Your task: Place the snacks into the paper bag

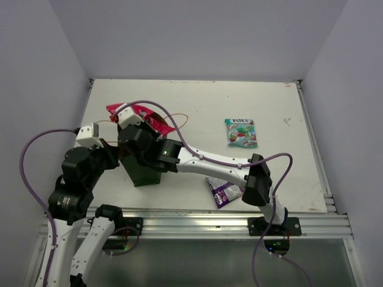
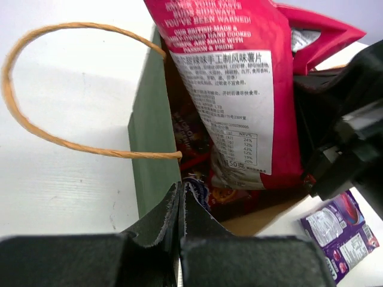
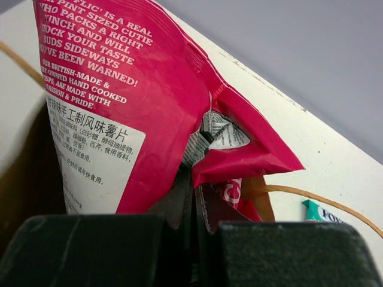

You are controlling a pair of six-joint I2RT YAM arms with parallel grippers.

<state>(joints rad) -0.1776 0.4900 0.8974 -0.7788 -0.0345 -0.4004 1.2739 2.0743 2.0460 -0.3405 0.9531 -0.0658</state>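
- The step in hand is loading the red-and-white packet. Its lower half stands inside the mouth of the paper bag, and its top juts well above the bag's rim.
- The right pincer is pressed together on the folded top seam of that packet, above the bag.
- The left pincer is pressed together at the bag's near wall. It appears to pinch the rim to steady the bag, though the paper edge between the tips is hard to make out.
- A red candy packet already lies deep inside the bag, under the one being loaded.
- The purple packet lies on the worktop near the bag's right side. The teal packet lies farther from the bag on that same side.
- The next move, as I judge it, is to lower the packet further, spread the right pincer so it drops, then reach for the purple packet while the bag is kept upright.
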